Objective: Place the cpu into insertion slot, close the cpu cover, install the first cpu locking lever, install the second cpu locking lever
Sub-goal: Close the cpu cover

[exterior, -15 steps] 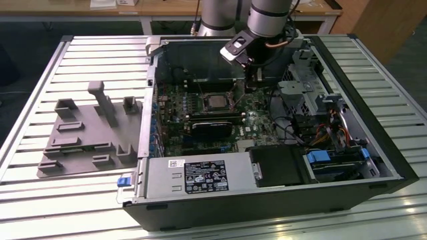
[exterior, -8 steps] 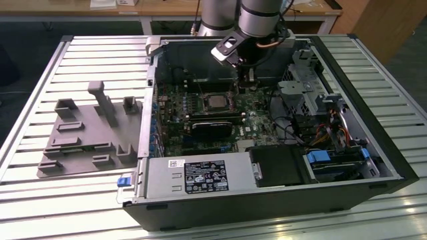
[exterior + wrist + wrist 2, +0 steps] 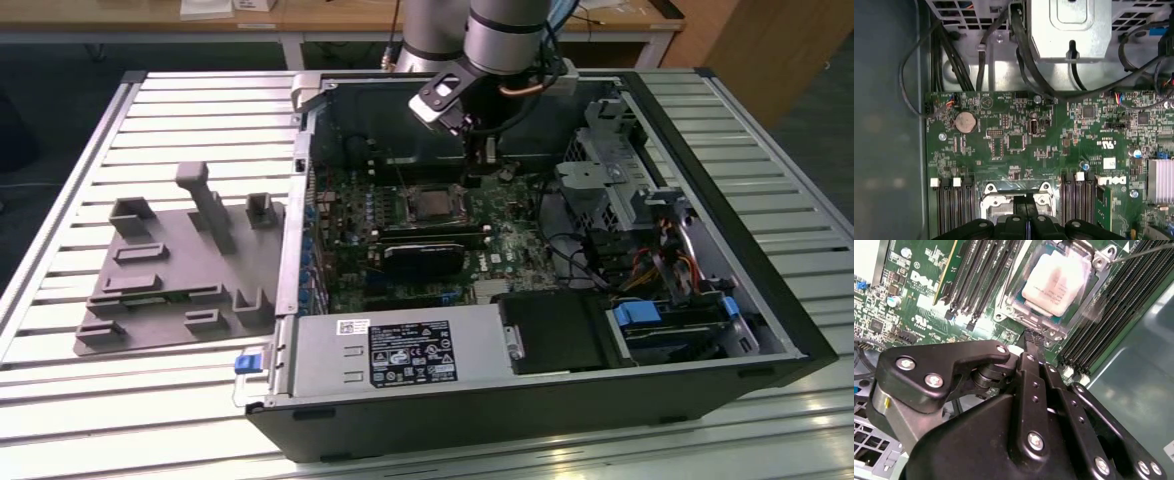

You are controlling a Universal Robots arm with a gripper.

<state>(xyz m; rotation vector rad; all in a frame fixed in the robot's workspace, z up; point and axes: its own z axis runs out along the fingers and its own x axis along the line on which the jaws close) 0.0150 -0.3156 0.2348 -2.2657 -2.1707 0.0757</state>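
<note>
At the tips, the gripper point(image 3: 1030, 342) has its black fingers point(image 3: 1029, 390) pressed together, at the near edge of the socket point(image 3: 408, 204); whether they touch it I cannot tell. Just beyond them the pale chip point(image 3: 1055, 280) lies flat in that socket, with a silvery cover point(image 3: 1011, 298) framing it. Long black memory slots point(image 3: 976, 275) flank it on the green board point(image 3: 1019, 125). Farthest off, black cables point(image 3: 951, 55) cross grey metal.

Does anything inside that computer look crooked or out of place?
Only one thing: a thin metal lever sticks out sideways from the corner of the cpu cover instead of lying along it, so it looks unlatched.
</note>
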